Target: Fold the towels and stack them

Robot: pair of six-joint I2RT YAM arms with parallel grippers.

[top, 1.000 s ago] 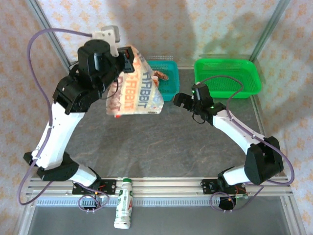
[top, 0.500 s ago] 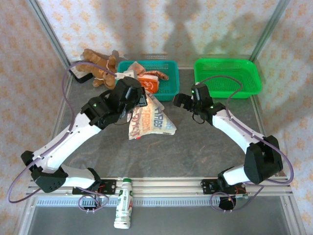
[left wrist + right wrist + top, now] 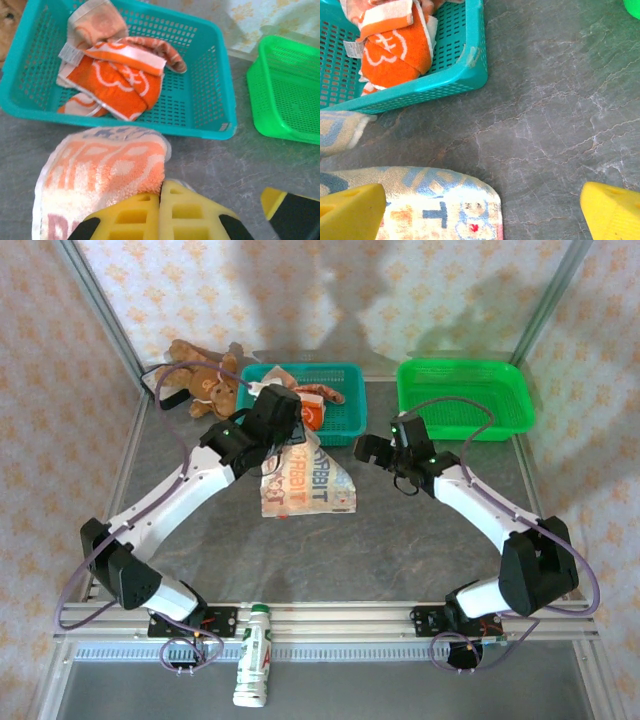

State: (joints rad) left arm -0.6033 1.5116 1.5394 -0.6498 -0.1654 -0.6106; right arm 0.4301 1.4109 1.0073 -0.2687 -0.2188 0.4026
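Left tool (image 3: 161, 190) pinching cream towel (image 3: 305, 485), orange lettering reading RABBIT

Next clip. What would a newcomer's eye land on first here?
First the lettered cream towel at mid-table, its far corner pinched in the left arm's shut jaws. Behind it, orange towels lie crumpled in the teal basket, with a teddy bear to its left and a green basket to its right.
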